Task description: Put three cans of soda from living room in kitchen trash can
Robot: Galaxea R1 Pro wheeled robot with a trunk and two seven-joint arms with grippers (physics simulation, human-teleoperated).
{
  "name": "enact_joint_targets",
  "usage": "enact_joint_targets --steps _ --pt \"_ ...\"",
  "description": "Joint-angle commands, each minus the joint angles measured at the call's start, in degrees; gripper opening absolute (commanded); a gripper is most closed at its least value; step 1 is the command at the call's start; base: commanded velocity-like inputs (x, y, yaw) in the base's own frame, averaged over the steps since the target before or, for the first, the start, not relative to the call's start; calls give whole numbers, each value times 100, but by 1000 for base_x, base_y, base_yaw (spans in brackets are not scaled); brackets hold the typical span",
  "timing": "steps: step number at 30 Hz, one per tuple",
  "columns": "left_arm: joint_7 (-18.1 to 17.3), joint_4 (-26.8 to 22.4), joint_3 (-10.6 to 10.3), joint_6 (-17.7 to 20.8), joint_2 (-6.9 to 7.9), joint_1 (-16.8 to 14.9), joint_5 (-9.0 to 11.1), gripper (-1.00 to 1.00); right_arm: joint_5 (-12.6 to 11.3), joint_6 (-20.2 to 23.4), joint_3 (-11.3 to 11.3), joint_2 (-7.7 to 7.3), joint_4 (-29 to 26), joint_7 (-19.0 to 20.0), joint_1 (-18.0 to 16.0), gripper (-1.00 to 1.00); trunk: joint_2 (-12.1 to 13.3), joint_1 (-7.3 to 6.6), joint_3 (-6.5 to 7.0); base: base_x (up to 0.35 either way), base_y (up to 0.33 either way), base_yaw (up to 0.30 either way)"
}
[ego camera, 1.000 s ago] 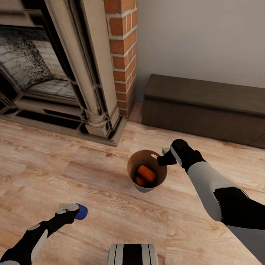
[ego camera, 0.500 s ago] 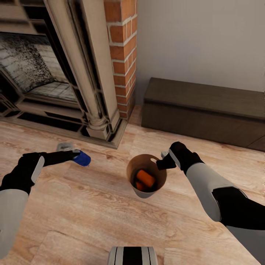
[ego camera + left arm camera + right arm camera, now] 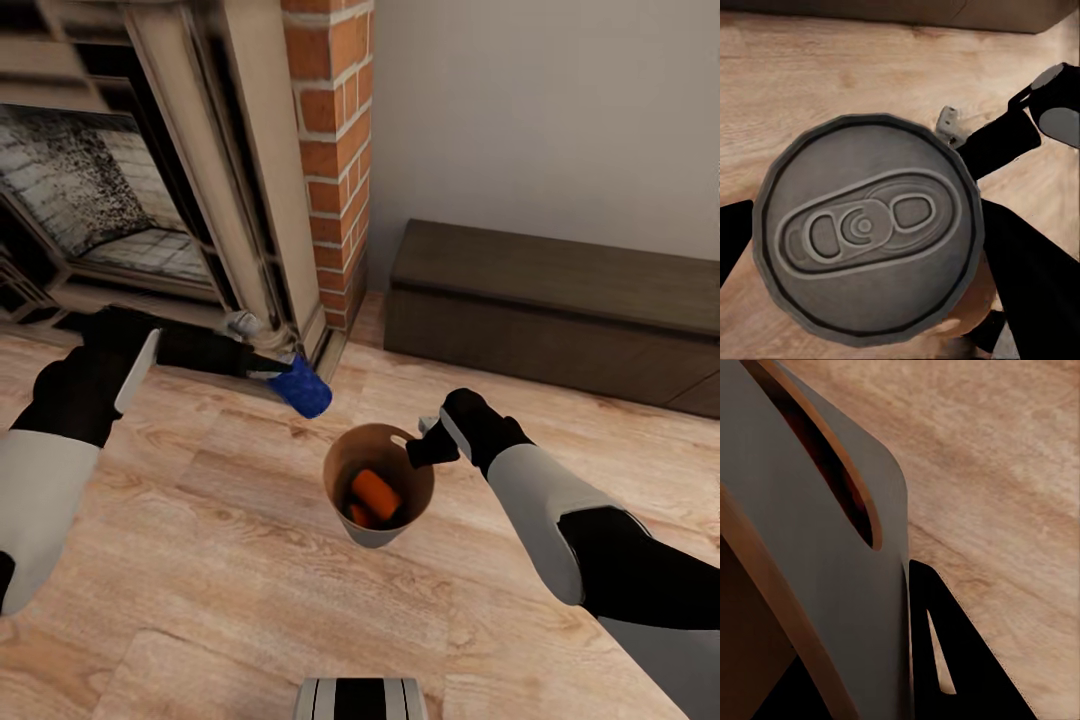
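Light wood floor (image 3: pixel 200 560) runs up to an ornate stone fireplace (image 3: pixel 150 200), a red brick column (image 3: pixel 335 150) and a long low dark cabinet (image 3: pixel 560 300): the living room, not the kitchen.

At the centre is the blue can (image 3: pixel 299 387), clamped in the left hand (image 3: pixel 277 372). It is carried off the floor, tilted, its long axis slanting down and toward the bin. The left wrist view looks straight onto its grey pull-tab top (image 3: pixel 866 229).

Just beside it, down and to the robot's right, the trash can (image 3: pixel 378 490) has its copper-lined mouth open upward. Its rim (image 3: pixel 345 445) nearly meets the can's lower end, though the can looks to sit short of the opening and not over it. Two orange cans (image 3: pixel 372 497) already lie inside.

The right hand (image 3: pixel 425 445) is clenched on the bin's far rim by the handle slot (image 3: pixel 840 472), and seems to hold it clear of the floor.

As I judge it, the left arm needs a short carry rightward and toward the robot's body, until the can hangs over the mouth, before letting go. Released too soon, it could strike the rim and roll off.
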Motion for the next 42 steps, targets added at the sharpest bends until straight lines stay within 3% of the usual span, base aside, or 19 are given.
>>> enact_joint_targets --steps 1,6,8,10,11,13,16,21,24,26,32,42 --pt "-360 -47 -89 0 -15 -16 -42 -100 -150 18 -24 2 1 30 -4 -100 42 -22 18 0 0 0" --pt "-718 -113 -175 0 -48 -29 -41 -100 -155 18 -32 7 -1 30 -20 -100 122 -66 54 0 0 0" --pt "-762 -119 -337 0 -81 -29 -54 -100 -156 18 -33 7 -1 30 -29 -100 122 -66 54 0 0 0" --pt "-776 -102 -839 0 -139 -27 -75 -100 -157 18 -35 4 0 30 -45 -100 122 -66 54 0 0 0" --pt "-761 -86 -1186 0 -226 -24 -86 -100 -157 18 -35 7 11 30 -97 -100 122 -66 54 0 0 0" --pt "-725 -74 -1384 0 -349 -19 -97 -100 -160 18 -39 11 78 30 -189 -100 122 -66 54 0 0 0" --pt "-591 -69 -1504 0 -509 -15 -104 -100 -164 18 -42 45 216 27 -338 -100 122 -66 54 0 0 0" --pt "-117 -115 -1582 0 -983 39 -83 -100 -167 18 -54 96 674 6 -778 -100 122 -66 54 0 0 0" --pt "-33 -128 -1590 0 -1113 50 -85 -100 -167 18 -59 138 752 4 -837 -100 122 -66 54 0 0 0" --pt "94 -119 -1625 0 -1143 56 -88 -100 -167 18 -60 161 775 4 -853 -100 122 -66 54 0 0 0" --pt "881 -61 -2245 0 -1168 62 -100 -100 -168 18 -62 251 993 -5 -1043 -100 122 -66 54 0 0 0" --pt "1004 -42 -2498 0 -1170 64 -104 -100 -174 18 -69 257 1430 -5 -1522 -100 122 -66 54 0 0 0"
